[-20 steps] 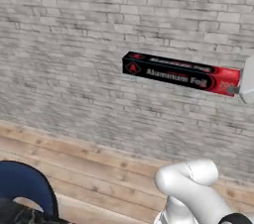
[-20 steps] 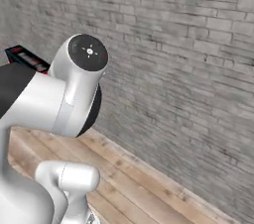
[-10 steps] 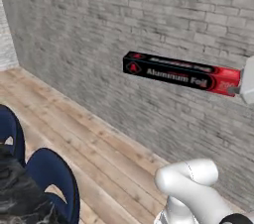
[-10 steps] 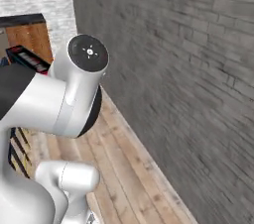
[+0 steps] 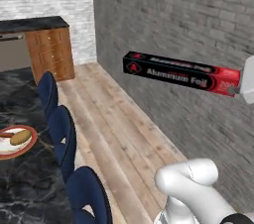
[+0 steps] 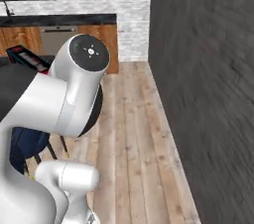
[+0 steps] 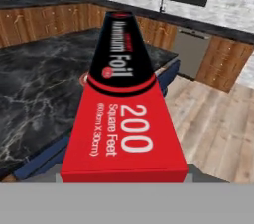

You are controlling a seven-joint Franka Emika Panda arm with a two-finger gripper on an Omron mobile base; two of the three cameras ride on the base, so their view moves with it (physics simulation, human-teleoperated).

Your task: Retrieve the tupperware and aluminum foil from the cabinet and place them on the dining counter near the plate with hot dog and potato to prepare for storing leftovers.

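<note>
The aluminum foil [image 5: 181, 73], a long black box with a red end, hangs level in the air in front of the grey brick wall. My gripper [image 5: 237, 87] is shut on its red end at the right edge of the left base view. In the hand view the aluminum foil [image 7: 121, 104] stretches away from the hand over the dining counter [image 7: 39, 94] of black marble. On the dining counter [image 5: 25, 183] lies the plate [image 5: 27, 146] with an orange-red rim and a potato [image 5: 20, 136] on it. The tupperware and the cabinet are out of view.
Three blue chairs [image 5: 62, 134] line the counter's near side. A grey brick wall [image 5: 198, 15] runs close along the right. Wood floor [image 5: 114, 134] lies between chairs and wall. Brown drawer units [image 5: 49, 52] under a dark worktop stand at the far end.
The whole picture has swung: the base has turned, so the brick wall slid right and the island, chairs and plate came into view. The foil stays fixed in the gripper.
</note>
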